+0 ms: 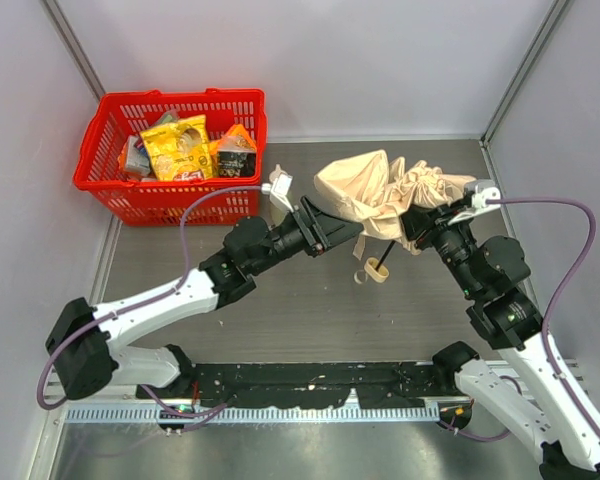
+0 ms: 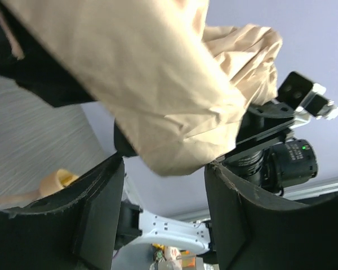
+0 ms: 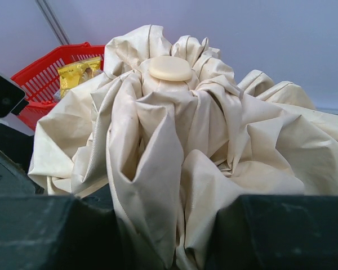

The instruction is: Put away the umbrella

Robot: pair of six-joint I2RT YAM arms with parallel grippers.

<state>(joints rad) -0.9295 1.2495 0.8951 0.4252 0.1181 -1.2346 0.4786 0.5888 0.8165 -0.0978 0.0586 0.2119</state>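
The umbrella (image 1: 365, 190) is a crumpled cream bundle of fabric held up between my two grippers at the middle back. Its thin black shaft slants down to the pale hollow handle (image 1: 374, 270), which rests on the table with its cord loop. My right gripper (image 1: 417, 225) is shut on folds of the fabric (image 3: 174, 169); the umbrella's round pale top cap (image 3: 170, 68) faces that camera. My left gripper (image 1: 330, 228) stands open, its jaws wide apart, with a bulge of fabric (image 2: 158, 84) just reaching its fingertips (image 2: 115, 169). The handle also shows in the left wrist view (image 2: 59, 180).
A red plastic basket (image 1: 130, 195) with several snack packets stands at the back left and shows in the right wrist view (image 3: 45, 76). Pale walls close in the table at the back and both sides.
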